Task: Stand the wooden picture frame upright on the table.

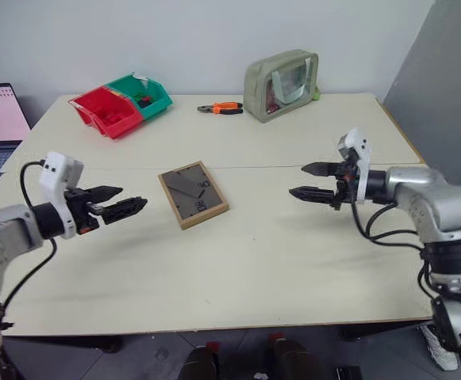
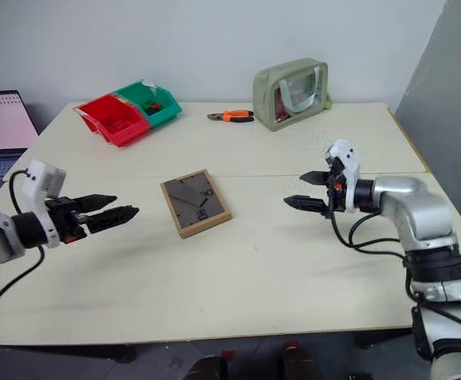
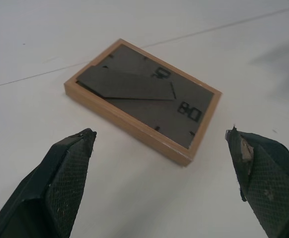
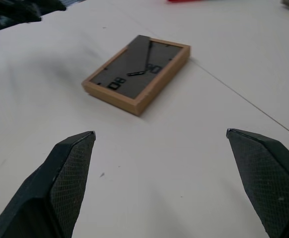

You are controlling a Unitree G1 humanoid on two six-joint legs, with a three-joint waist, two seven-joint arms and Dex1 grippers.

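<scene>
Frame's flat on its face mid-desk, both tools spread wide and empty

Head views: the wooden picture frame (image 1: 193, 195) lies flat, dark back up, just on the near side of the seam across the desk (image 1: 238, 269). The left tool (image 1: 123, 201) hovers beside it on one side, the right tool (image 1: 313, 180) further off on the other, both spread apart and touching nothing. Red bin (image 1: 104, 112), green bin (image 1: 143, 94), pliers (image 1: 221, 108) and a green pouch (image 1: 282, 85) sit along the far edge. Left wrist view: frame close ahead between the parted fingers (image 3: 60, 183), stand folded flat. Right wrist view: frame further ahead, fingers (image 4: 65, 178) wide.
</scene>
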